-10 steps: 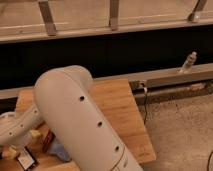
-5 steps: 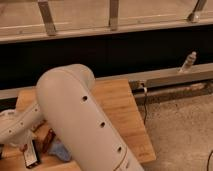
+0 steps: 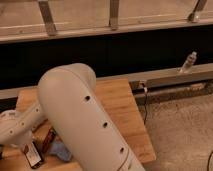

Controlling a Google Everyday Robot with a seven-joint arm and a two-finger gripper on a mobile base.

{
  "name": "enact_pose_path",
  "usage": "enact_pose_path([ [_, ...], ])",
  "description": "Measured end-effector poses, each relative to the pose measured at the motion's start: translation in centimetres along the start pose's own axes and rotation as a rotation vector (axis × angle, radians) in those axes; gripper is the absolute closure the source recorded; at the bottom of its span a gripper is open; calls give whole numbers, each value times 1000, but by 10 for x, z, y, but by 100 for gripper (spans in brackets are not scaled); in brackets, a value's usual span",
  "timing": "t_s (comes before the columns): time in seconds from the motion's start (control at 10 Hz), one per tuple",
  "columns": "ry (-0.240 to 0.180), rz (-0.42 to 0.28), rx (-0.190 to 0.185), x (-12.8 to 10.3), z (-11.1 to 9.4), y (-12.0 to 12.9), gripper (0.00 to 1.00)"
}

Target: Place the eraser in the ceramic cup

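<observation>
Low under the arm (image 3: 80, 120), over the table (image 3: 120, 107) — gripper (image 3: 29, 148), mostly hidden, fingers together. At its tip the eraser (image 3: 33, 157); gripped or only touched, cannot tell. Just right of gripper — blue pad (image 3: 61, 150).

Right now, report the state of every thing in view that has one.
claw: shut, low at the front left of the table.
blue-grey pad: lying flat on the table, partly hidden by the arm.
bottle: standing on the far ledge.
</observation>
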Motion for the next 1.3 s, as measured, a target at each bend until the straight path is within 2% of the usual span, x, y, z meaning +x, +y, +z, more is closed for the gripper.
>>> enact_pose_path([
  [0.1,-44,9,-27,0,-14,-3,100],
  [0.3,-107,13,-56,1,-34,-3,100],
  [0.5,-202,23,-75,3,-71,-19,100],
  [0.8,-271,15,-55,-4,-113,-35,100],
  [1.2,-368,11,-12,-25,-174,-90,100],
  [1.3,-391,11,-7,-32,-183,-106,100],
])
